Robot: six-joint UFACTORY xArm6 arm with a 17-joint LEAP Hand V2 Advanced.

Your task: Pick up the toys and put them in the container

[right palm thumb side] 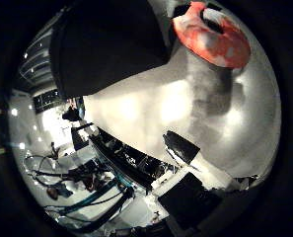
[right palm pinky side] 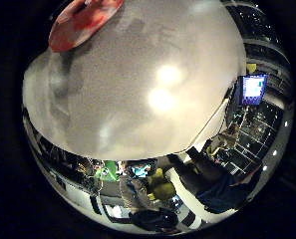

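An orange-red toy (right palm thumb side: 212, 37) with pale patches and a dark opening is held at the fingers above the grey table (right palm pinky side: 137, 89); its rim (right palm pinky side: 82, 20) also shows in the little finger side view. It is some way off from the palm. A black part of my hand (right palm thumb side: 106, 44) fills one corner of the thumb side view. The toy shows in both views, and nothing lies against the palm. A dark shadow falls on the table below the toy.
The table's edge (right palm pinky side: 187, 147) curves past, with the room beyond it. A lit monitor (right palm pinky side: 252, 88) stands in the background. A flat black object (right palm thumb side: 181, 146) lies at the table's edge, with dark equipment below it.
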